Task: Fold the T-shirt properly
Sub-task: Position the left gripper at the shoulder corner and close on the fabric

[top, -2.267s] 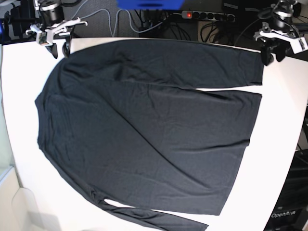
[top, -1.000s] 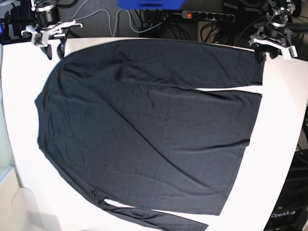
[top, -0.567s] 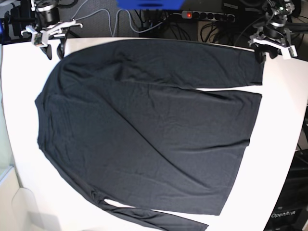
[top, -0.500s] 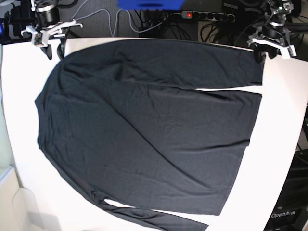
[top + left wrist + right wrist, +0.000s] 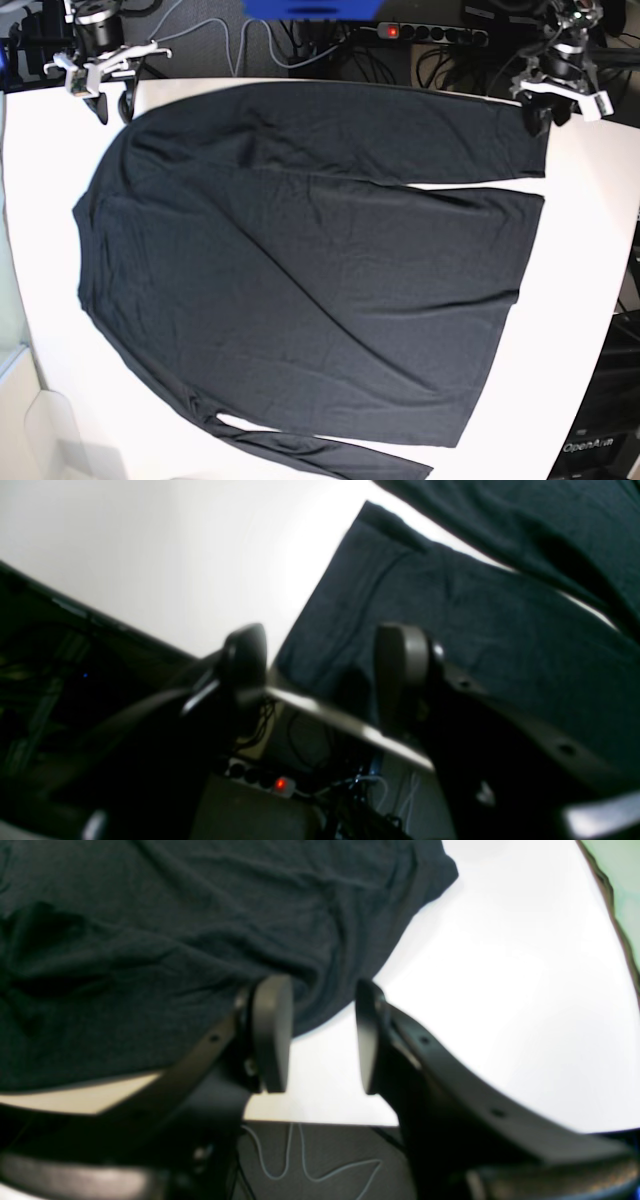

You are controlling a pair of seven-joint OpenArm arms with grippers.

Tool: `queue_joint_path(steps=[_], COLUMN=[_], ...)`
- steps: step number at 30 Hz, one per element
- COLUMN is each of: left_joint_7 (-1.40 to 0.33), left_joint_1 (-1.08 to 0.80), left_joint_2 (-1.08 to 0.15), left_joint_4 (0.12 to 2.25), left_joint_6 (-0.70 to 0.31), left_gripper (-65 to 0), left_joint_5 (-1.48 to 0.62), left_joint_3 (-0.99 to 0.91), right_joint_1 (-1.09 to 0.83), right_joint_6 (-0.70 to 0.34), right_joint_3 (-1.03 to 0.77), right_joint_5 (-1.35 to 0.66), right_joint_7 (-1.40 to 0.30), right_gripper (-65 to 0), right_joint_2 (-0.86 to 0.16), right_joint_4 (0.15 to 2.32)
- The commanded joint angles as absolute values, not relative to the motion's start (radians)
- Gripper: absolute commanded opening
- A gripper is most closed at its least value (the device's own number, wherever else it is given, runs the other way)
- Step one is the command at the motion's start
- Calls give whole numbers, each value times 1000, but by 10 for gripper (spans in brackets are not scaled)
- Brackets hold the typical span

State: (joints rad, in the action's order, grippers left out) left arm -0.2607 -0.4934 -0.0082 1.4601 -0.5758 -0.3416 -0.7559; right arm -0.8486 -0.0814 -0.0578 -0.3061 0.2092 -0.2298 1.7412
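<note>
The black T-shirt (image 5: pixel 300 270) lies spread flat on the white table (image 5: pixel 40 250), one long sleeve (image 5: pixel 400 130) stretched along the far edge and the other (image 5: pixel 330 455) at the near edge. My left gripper (image 5: pixel 547 116) hangs open over the far sleeve's cuff at the table's back right. In the left wrist view its fingers (image 5: pixel 402 675) straddle the cuff edge of the T-shirt (image 5: pixel 475 615) without holding it. My right gripper (image 5: pixel 114 106) stands open at the back left, by the shoulder. In the right wrist view its fingers (image 5: pixel 272 1032) hover over the T-shirt's (image 5: pixel 175 930) rounded corner.
Behind the table's far edge lie a power strip with a red light (image 5: pixel 392 31) and tangled cables (image 5: pixel 230 40). A black box (image 5: pixel 610 420) stands off the table's right side. White table shows around the shirt, widest at left and right.
Since the earliest frame the left gripper has come lower and the right one has barely moved. Over the last second the left one has drifted slightly left. The shirt has not moved.
</note>
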Motion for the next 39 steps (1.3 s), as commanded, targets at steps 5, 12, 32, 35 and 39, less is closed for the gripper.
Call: queue_joint_path(steps=[5,12,32,35,39], left_joint_7=[-332,-334,-323,-329,-332], left_joint_1=[-506,-504,-506,-507,-509], left_joint_2=[-5,-5,59,81,101], left_joint_4=[1457,1457,1587,1646,1709], left_joint_6=[-575,-575,-575,-575,-575], left_gripper=[-338,-559,-639,-639,-639], left_joint_5=[-318,-318,-328,-326,-325], left_joint_3=[-746,-751,-757,-757,-757], right_joint_1=[-860,-860,-860,-860,-860], right_joint_6=[-85,-85,-85,-85,-85], right_joint_3=[-65,-65,-65,-65,-65], right_joint_5=[-309,-309,-309,-309,-309], right_joint_7=[234,234,237,236,237], right_gripper=[-424,-424,-427,-427,-427], right_joint_2=[-237,-237,-240,-240,-240], right_joint_4=[1759,1759,1764,1764,1764])
